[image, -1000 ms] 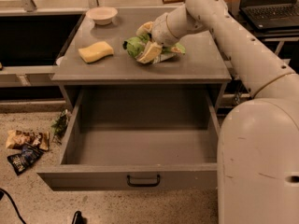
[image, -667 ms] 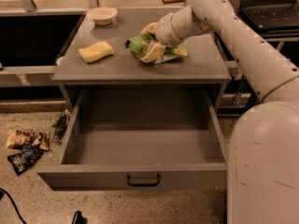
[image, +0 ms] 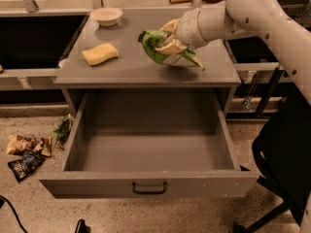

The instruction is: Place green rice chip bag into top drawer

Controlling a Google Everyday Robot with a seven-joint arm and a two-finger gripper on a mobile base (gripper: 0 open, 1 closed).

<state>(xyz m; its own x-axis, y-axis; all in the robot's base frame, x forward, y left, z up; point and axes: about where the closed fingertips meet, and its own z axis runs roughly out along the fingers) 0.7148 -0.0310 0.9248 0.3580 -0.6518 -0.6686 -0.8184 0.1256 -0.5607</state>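
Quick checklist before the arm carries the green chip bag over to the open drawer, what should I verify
1. Gripper shut on green rice chip bag, over the cabinet top: ok.
2. Top drawer pulled open: ok.
3. Nothing lying inside the drawer: ok.
4. Bag lifted off the cabinet top: ok.
5. Yellow sponge apart from the bag: ok.

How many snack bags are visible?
3: green rice chip bag in the hand over the cabinet; brown bag and dark bag on the floor. Others may be hidden.
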